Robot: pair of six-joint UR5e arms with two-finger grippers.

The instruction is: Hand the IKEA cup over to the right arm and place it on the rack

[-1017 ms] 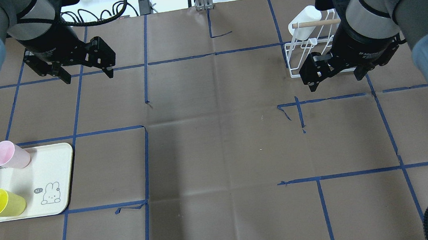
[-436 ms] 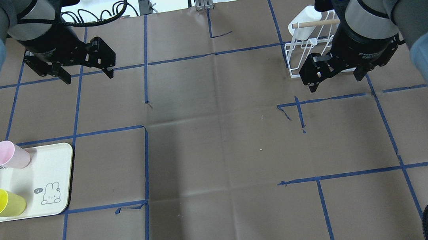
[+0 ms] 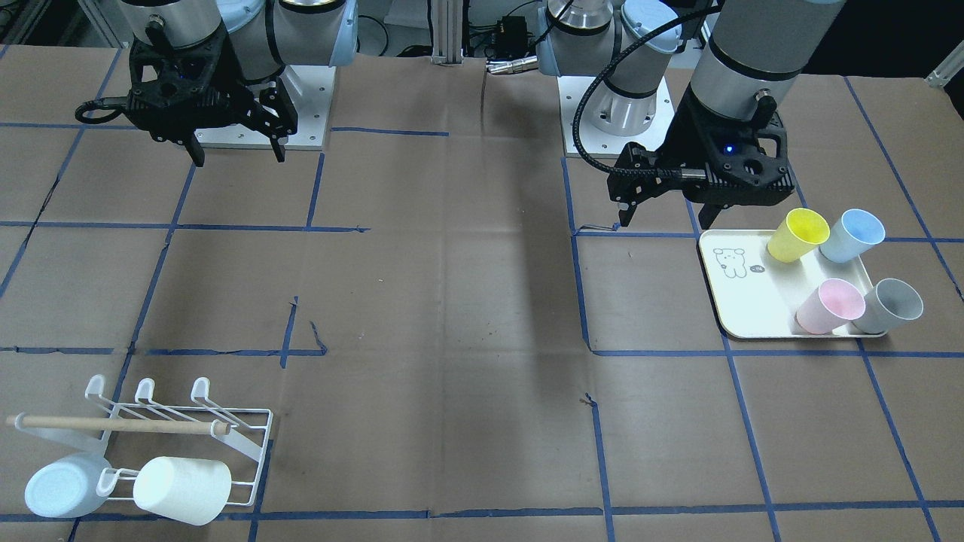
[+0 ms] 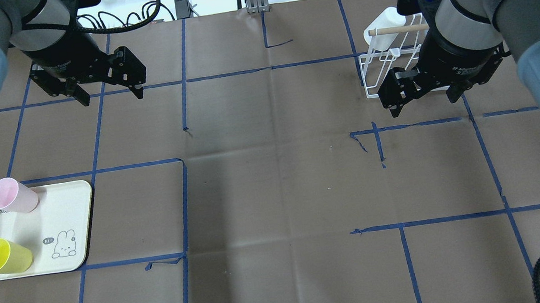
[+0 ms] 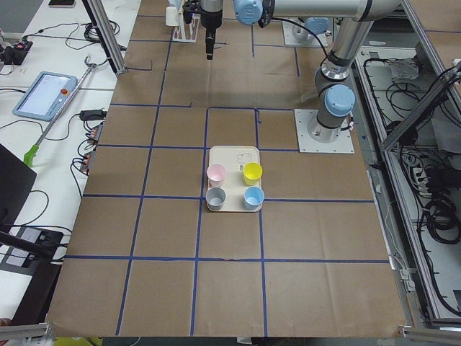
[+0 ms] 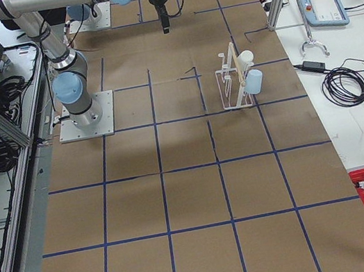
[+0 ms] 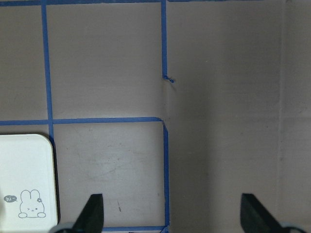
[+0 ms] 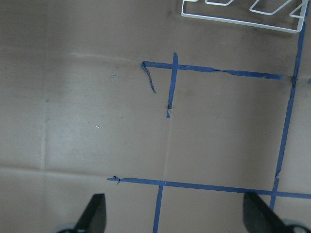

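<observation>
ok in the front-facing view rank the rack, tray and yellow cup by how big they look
1. rack
2. tray
3. yellow cup
The rack sits nearer the camera, so its lead over the tray is unsure.

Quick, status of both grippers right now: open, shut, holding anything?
Left gripper: open, holding nothing.
Right gripper: open, holding nothing.
</observation>
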